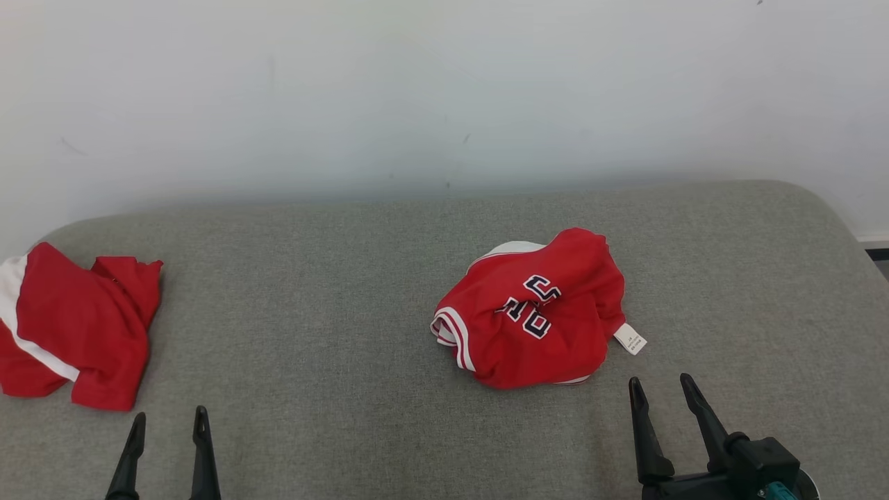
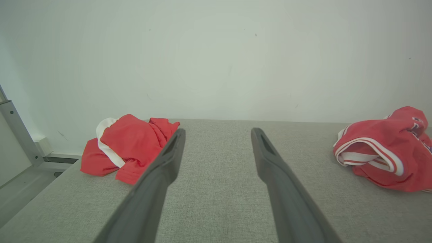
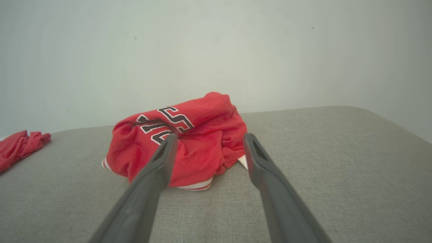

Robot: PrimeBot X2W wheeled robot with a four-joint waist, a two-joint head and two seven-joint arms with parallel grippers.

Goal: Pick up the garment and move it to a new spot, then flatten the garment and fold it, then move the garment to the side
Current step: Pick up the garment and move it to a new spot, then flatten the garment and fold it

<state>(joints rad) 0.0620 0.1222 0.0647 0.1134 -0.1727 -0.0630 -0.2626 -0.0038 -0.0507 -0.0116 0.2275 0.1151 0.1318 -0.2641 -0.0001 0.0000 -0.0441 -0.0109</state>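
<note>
- Head view: the crumpled jersey lies right of the table's middle, with a white tag at its right side. A red cloth lies at the left edge.
- The left gripper and right gripper are near the front edge, jaws spread and empty.
- Left wrist view: a metal frame stands beyond the left edge.
- Right wrist view: the jersey's dark lettering faces up.

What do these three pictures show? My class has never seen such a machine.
This is a wheeled robot with two arms, each ending in a two-fingered gripper. One picture looks down from its head: the left gripper and right gripper stand open, holding nothing. The other two come from cameras on the wrists, looking along each gripper's fingers. On the grey surface lie two crumpled red clothes: a jersey with a white tag, before the right gripper, and a second garment at the far left.
</note>
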